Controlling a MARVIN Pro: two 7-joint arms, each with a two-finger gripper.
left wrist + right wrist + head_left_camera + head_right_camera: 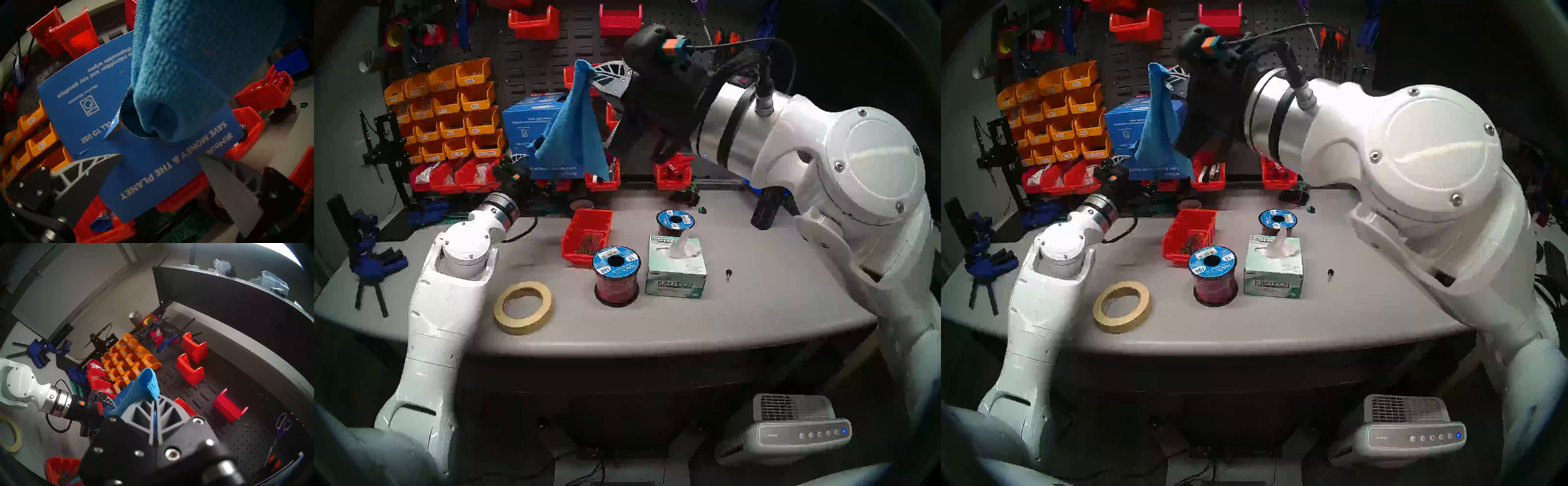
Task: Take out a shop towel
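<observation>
The shop towel [577,125] is a bright-blue cloth hanging limp in front of the pegboard. My right gripper [589,72] is raised high and shut on its top corner. The right wrist view shows the fingers [144,414] pressed together with the towel [147,380] bunched above them. Behind the cloth stands the blue carton [522,132] with a round opening [126,117]. The towel's lower end [163,95] hangs just in front of that hole. My left gripper [158,154] is open and empty, low at the carton's front.
On the grey table [755,305] stand a Kimtech tissue box [675,271], two wire spools [616,275] [675,220], a red bin [587,234] and a tape roll [523,307]. Yellow bins [449,112] and red bins [466,176] line the pegboard.
</observation>
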